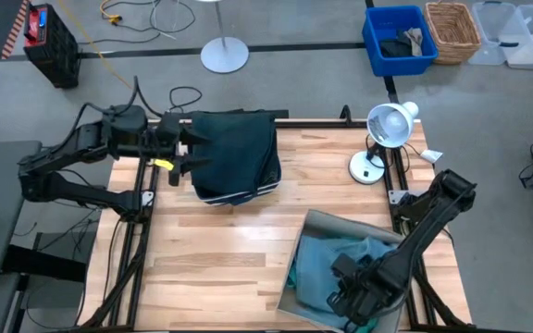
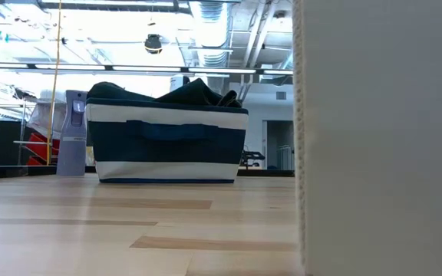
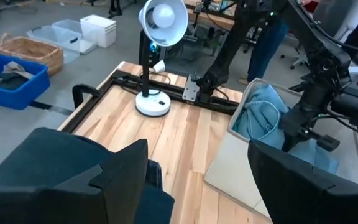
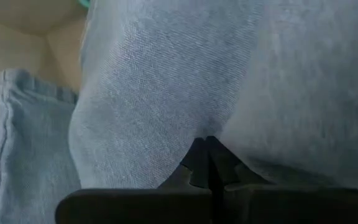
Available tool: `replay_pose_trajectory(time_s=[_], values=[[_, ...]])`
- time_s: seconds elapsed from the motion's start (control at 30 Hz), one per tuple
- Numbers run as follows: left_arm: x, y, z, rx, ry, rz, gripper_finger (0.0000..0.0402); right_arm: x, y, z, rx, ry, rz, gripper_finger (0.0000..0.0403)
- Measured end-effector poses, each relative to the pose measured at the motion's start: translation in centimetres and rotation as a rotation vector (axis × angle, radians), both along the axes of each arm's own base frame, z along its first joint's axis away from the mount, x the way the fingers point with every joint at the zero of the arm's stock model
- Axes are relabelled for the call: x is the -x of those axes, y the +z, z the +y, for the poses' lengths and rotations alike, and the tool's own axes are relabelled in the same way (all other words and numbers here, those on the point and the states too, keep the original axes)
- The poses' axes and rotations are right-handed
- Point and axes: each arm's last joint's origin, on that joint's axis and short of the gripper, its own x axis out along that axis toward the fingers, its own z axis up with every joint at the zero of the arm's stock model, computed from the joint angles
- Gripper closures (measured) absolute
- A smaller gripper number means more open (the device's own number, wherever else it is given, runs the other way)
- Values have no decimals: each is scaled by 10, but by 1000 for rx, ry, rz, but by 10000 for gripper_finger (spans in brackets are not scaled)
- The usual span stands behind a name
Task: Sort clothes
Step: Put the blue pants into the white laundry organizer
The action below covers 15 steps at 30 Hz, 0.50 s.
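Observation:
Dark navy-teal clothes (image 1: 234, 148) lie heaped in the dark bin (image 2: 167, 153) at the table's far left. My left gripper (image 1: 191, 150) is open at the bin's left rim, and its wrist view shows the fingers spread wide (image 3: 197, 180) over the dark cloth (image 3: 55, 180). A pale grey-blue garment (image 1: 336, 264) lies in the beige fabric box (image 1: 308, 231) at the near right. My right gripper (image 1: 354, 294) is down in that box, shut on the grey-blue cloth (image 4: 166, 74). A bit of turquoise (image 1: 370, 324) shows beside it. A small black garment is in the blue crate on the floor. My right gripper has its two fingertips (image 4: 197, 163) closed together on the pale grey-blue garment, where the cloth puckers into a small fold (image 4: 207, 127) right at the tips. The fingers come from above, slanting down into the box. The garment lies in the box around them.
A white desk lamp (image 1: 378, 139) stands at the table's far right. The beige box's wall (image 2: 382, 138) fills the right of the low view. Bare wood (image 1: 220, 259) lies between bin and box. A blue crate (image 1: 401, 42) and a wicker basket (image 1: 453, 30) stand on the floor beyond.

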Motion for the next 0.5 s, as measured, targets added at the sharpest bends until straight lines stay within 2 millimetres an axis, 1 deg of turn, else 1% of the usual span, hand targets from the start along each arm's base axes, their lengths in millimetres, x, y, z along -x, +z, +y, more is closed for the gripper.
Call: replay_pose_trajectory(time_s=[0.13,0.23,0.3,0.4,0.47,0.5], values=[[-9,-5,2,-19,5,31,130,0,-25,-3,-27,26,-27,403],[-18,-13,5,-40,83,70,130,2,-42,-5,-40,57,-44,403],[-24,-19,8,-45,135,98,130,3,-49,-6,-41,100,-63,403],[-31,-23,11,-33,176,109,130,2,-50,-5,-35,193,-101,403],[-33,-24,13,-7,189,103,130,0,-44,-5,-45,256,-142,400],[-34,-24,14,6,197,99,130,-1,-37,-5,-53,282,-164,397]])
